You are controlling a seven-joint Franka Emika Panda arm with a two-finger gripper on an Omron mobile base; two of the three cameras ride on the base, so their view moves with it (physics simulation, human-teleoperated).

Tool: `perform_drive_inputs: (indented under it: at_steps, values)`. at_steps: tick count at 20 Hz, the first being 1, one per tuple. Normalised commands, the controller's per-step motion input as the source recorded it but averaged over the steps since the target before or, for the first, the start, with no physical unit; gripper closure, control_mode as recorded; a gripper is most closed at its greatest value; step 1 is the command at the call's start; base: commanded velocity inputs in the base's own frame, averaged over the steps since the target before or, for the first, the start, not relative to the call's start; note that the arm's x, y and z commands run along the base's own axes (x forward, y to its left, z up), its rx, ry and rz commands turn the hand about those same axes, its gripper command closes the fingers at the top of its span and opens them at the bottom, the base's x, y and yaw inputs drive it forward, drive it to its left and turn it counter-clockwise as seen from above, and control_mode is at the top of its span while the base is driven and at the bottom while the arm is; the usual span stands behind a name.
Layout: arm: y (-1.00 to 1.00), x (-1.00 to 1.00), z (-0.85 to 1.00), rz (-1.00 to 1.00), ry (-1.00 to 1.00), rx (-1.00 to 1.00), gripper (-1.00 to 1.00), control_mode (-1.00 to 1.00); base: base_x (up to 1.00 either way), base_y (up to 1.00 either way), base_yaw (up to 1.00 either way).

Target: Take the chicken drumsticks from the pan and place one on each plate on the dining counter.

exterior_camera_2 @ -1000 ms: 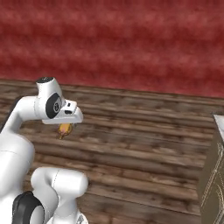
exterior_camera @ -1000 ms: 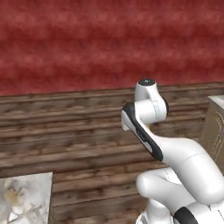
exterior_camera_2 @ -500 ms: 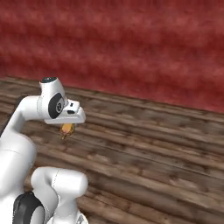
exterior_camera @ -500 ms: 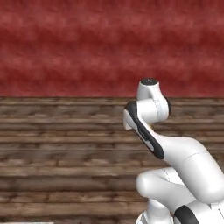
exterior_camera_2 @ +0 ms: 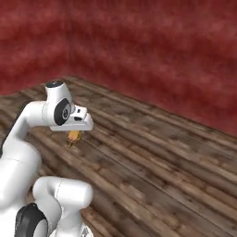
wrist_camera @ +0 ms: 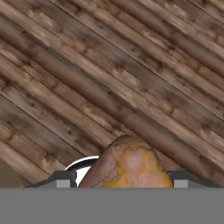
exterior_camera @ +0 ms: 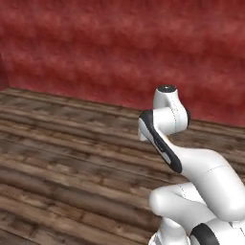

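From the left base camera, the white arm rises folded at lower right above a brown plank floor, with a red wall behind; its hand is turned away, so whether the jaws are apart or together cannot be told here. From the right base camera, the arm stands at lower left with its hand held out level, and the gripper points down with a golden drumstick hanging beneath it, well above the floor, where two red walls meet in a corner behind. From the hand camera, the drumstick sits clamped between the two finger tips, which stand wide apart on either side of it, its golden-brown bulk close to the lens and the planks running diagonally far below.
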Motion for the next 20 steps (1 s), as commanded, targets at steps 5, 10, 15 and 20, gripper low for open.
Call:
perform_drive_inputs:
  at_steps: [5, 10, 15, 20]
  values:
    - [0.0, 0.0, 0.0, 0.0, 0.0, 0.0, 1.0, 1.0, 0.84, 0.07, 0.6]
    - [0.0, 0.0, 0.0, 0.0, 0.0, 0.0, 1.0, 1.0, 0.86, 0.08, 0.57]
    - [0.0, 0.0, 0.0, 0.0, 0.0, 0.0, 1.0, 1.0, 0.86, 0.09, 0.57]
    - [0.0, 0.0, 0.0, 0.0, 0.0, 0.0, 1.0, 1.0, 0.92, 0.06, 0.53]
